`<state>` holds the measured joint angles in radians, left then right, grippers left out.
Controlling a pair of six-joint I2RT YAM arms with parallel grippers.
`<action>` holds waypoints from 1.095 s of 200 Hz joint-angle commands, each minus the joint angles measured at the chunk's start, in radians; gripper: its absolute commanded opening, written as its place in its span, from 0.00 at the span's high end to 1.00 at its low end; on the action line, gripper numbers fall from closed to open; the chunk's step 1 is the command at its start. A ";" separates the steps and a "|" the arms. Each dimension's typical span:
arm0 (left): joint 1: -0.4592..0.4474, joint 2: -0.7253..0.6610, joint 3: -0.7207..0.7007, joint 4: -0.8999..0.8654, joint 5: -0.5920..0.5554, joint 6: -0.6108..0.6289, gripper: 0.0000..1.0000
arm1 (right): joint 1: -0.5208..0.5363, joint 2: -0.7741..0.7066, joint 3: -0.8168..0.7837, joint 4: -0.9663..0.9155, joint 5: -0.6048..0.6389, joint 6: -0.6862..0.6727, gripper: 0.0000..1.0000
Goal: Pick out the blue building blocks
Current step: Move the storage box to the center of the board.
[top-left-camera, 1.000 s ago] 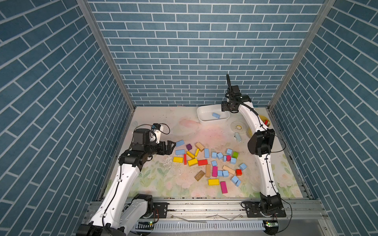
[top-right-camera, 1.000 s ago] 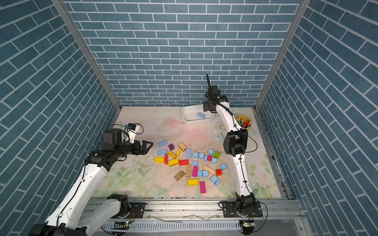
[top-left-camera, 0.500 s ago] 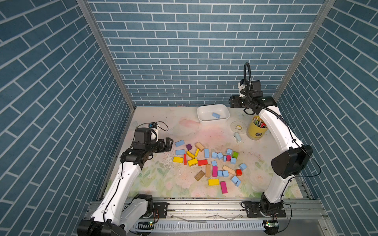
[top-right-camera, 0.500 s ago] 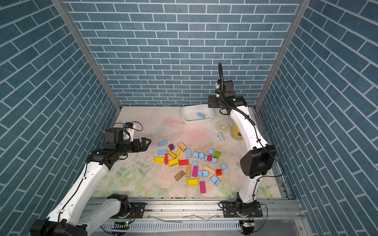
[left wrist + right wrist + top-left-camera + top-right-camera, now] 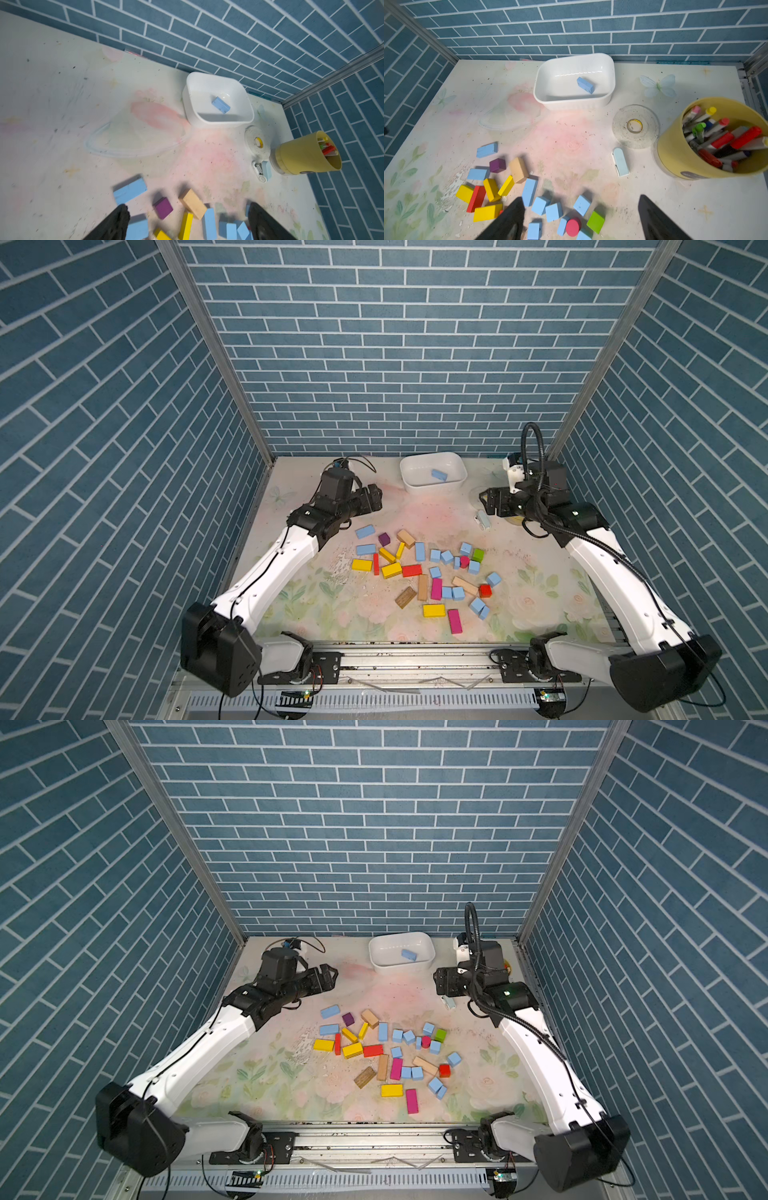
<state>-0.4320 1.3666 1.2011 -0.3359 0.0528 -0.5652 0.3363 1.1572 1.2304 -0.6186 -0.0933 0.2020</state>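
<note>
Nearest the rail, a magenta brick (image 5: 454, 621) and a yellow brick (image 5: 433, 610) lie flat on the table (image 5: 540, 593). Just past them the blue building blocks (image 5: 446, 557) are scattered thru the mid-table jumble, mixed w/ other-coloured pcs (image 5: 411, 570) in red, yellow, purple, green and bare wood. Most lie flat, some touch neighbours, and none is in either hand. The L gripper (image 5: 373, 502) hangs just beyond the jumble's far-left corner, jaws spread wide w/ nothing btwn them. In the left wrist view its fingers (image 5: 116, 222) frame blue, purple and wood blocks below. The R gripper (image 5: 487, 502) hangs over the table's right side, likewise spread and empty, its fingers (image 5: 510, 218) well apart above blue cubes, a red round pc (image 5: 573, 227) and a green cube (image 5: 595, 222). Farther back on the right lies a pale oblong gadget (image 5: 620, 162), then a clear tape roll (image 5: 620, 122) flat on the table. Beside the roll a yellow cup (image 5: 675, 149) stands upright, packed w/ markers (image 5: 724, 139), caps showing red, green, yellow and pink. Farthest, nr the back wall, a white tub (image 5: 571, 102) holds a single blue block (image 5: 585, 85), lying askew on the tub floor, apart from the walls.
</note>
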 commanded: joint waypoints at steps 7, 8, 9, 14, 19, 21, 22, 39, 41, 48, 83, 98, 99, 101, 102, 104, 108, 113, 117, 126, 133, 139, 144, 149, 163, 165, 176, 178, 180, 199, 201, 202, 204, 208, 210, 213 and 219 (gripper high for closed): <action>-0.018 0.189 0.185 0.027 -0.016 -0.019 0.12 | 0.001 -0.138 -0.090 -0.010 -0.024 0.003 0.14; -0.019 0.198 0.192 0.026 -0.015 -0.019 0.12 | 0.001 -0.144 -0.093 -0.011 -0.024 0.003 0.14; -0.020 0.205 0.200 0.025 -0.014 -0.018 0.12 | 0.001 -0.149 -0.095 -0.012 -0.023 0.004 0.14; -0.019 0.245 0.237 0.021 -0.008 -0.018 0.14 | 0.001 -0.174 -0.109 -0.018 -0.023 0.009 0.14; -0.020 0.286 0.276 0.012 -0.001 -0.016 0.16 | 0.001 -0.200 -0.120 -0.025 -0.022 0.014 0.14; -0.020 0.302 0.291 0.009 0.004 -0.016 0.16 | 0.001 -0.208 -0.124 -0.029 -0.022 0.014 0.14; -0.019 0.310 0.299 0.008 0.006 -0.016 0.16 | 0.001 -0.213 -0.126 -0.030 -0.022 0.014 0.14; -0.018 0.454 0.448 -0.053 0.040 -0.001 0.18 | 0.001 -0.290 -0.160 -0.056 -0.010 0.025 0.14; -0.018 0.470 0.466 -0.063 0.041 0.001 0.18 | 0.001 -0.299 -0.163 -0.059 -0.010 0.026 0.14; -0.018 0.524 0.527 -0.090 0.050 0.010 0.20 | 0.002 -0.327 -0.173 -0.068 -0.004 0.029 0.14; -0.018 0.758 0.780 -0.204 0.045 0.016 0.27 | 0.002 -0.420 -0.193 -0.098 0.023 0.054 0.14; -0.018 0.853 0.893 -0.267 0.027 0.024 0.31 | 0.001 -0.439 -0.189 -0.108 0.026 0.065 0.14; -0.019 0.859 0.901 -0.272 0.027 0.024 0.32 | 0.001 -0.440 -0.189 -0.109 0.026 0.066 0.14; -0.018 0.869 0.916 -0.279 0.025 0.027 0.32 | 0.001 -0.442 -0.188 -0.111 0.025 0.067 0.14; -0.019 0.876 0.920 -0.283 0.023 0.027 0.32 | 0.000 -0.442 -0.188 -0.111 0.024 0.067 0.14; -0.019 0.888 0.937 -0.289 0.021 0.028 0.33 | 0.001 -0.445 -0.189 -0.113 0.025 0.069 0.14; -0.018 0.910 0.964 -0.303 0.015 0.030 0.33 | 0.001 -0.449 -0.188 -0.115 0.025 0.071 0.14; -0.018 0.939 0.996 -0.319 0.010 0.032 0.34 | 0.001 -0.453 -0.187 -0.119 0.025 0.073 0.14; -0.019 0.960 1.020 -0.331 0.005 0.034 0.35 | 0.001 -0.457 -0.189 -0.122 0.026 0.076 0.14; -0.019 1.006 1.073 -0.355 -0.005 0.038 0.40 | 0.001 -0.466 -0.193 -0.128 0.025 0.077 0.14; -0.018 1.040 1.107 -0.369 -0.017 0.041 0.41 | 0.001 -0.472 -0.197 -0.132 0.028 0.080 0.14; -0.018 1.067 1.133 -0.376 -0.024 0.042 0.43 | 0.001 -0.477 -0.199 -0.137 0.031 0.080 0.14; -0.019 1.086 1.149 -0.378 -0.025 0.043 0.46 | 0.001 -0.482 -0.202 -0.140 0.030 0.082 0.14; -0.018 1.106 1.167 -0.381 -0.028 0.044 0.48 | 0.001 -0.486 -0.203 -0.143 0.031 0.083 0.14; -0.019 1.157 1.212 -0.389 -0.038 0.044 0.52 | 0.001 -0.494 -0.203 -0.156 0.035 0.085 0.14; -0.019 1.163 1.217 -0.390 -0.039 0.044 0.53 | 0.001 -0.496 -0.203 -0.158 0.035 0.085 0.14; -0.017 1.192 1.237 -0.388 -0.046 0.044 0.54 | 0.001 -0.503 -0.203 -0.170 0.035 0.086 0.14; -0.017 1.195 1.239 -0.386 -0.046 0.044 0.55 | 0.001 -0.506 -0.203 -0.172 0.036 0.085 0.14; -0.016 1.199 1.240 -0.384 -0.045 0.042 0.57 | 0.001 -0.506 -0.203 -0.175 0.036 0.085 0.14; -0.016 1.223 1.239 -0.349 -0.040 0.031 0.60 | 0.001 -0.517 -0.208 -0.188 0.050 0.085 0.14; -0.015 1.225 1.239 -0.345 -0.037 0.030 0.60 | 0.001 -0.519 -0.209 -0.188 0.050 0.086 0.14; -0.016 1.225 1.239 -0.342 -0.036 0.030 0.60 | 0.001 -0.519 -0.210 -0.189 0.052 0.085 0.14; -0.016 1.228 1.239 -0.339 -0.034 0.030 0.60 | 0.001 -0.520 -0.210 -0.190 0.053 0.085 0.14; -0.017 1.232 1.240 -0.331 -0.030 0.028 0.61 | 0.001 -0.522 -0.212 -0.191 0.054 0.085 0.14; -0.016 1.234 1.239 -0.328 -0.029 0.026 0.62 | 0.001 -0.524 -0.213 -0.191 0.054 0.086 0.14; -0.015 1.237 1.239 -0.323 -0.027 0.026 0.63 | 0.001 -0.524 -0.214 -0.191 0.054 0.086 0.14; -0.015 1.242 1.241 -0.315 -0.024 0.024 0.64 | 0.001 -0.524 -0.216 -0.193 0.055 0.087 0.14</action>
<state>-0.4458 2.5885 2.4142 -0.6750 0.0311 -0.5354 0.3363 0.6468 1.0317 -0.7734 -0.0616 0.2649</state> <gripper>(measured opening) 0.381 0.864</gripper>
